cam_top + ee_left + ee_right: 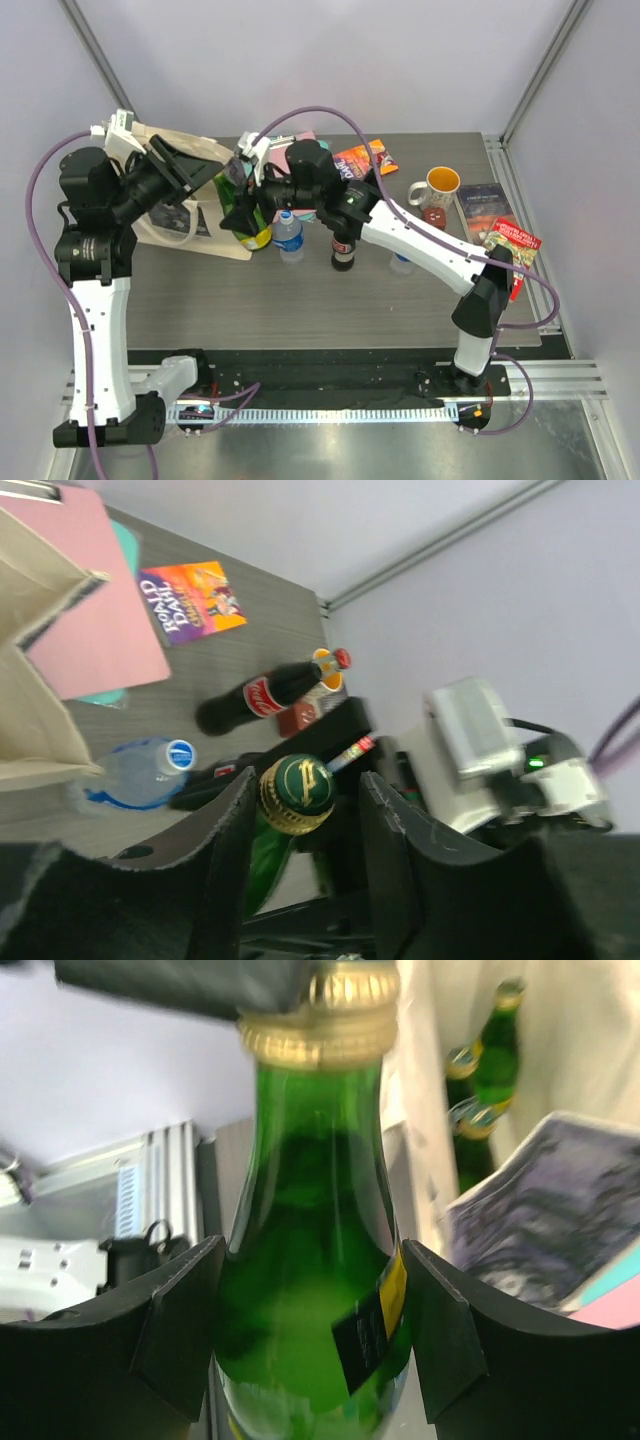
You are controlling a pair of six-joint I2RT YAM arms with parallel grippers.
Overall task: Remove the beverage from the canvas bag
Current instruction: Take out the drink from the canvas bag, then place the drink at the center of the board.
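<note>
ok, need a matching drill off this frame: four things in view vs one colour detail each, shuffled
Things:
1. green bottle
2. water bottle
3. cola bottle
4. mug

Details:
a. red label
b. yellow inside
c. gold cap
d. blue cap

Pairs: 1-c, 2-d, 3-a, 4-b
</note>
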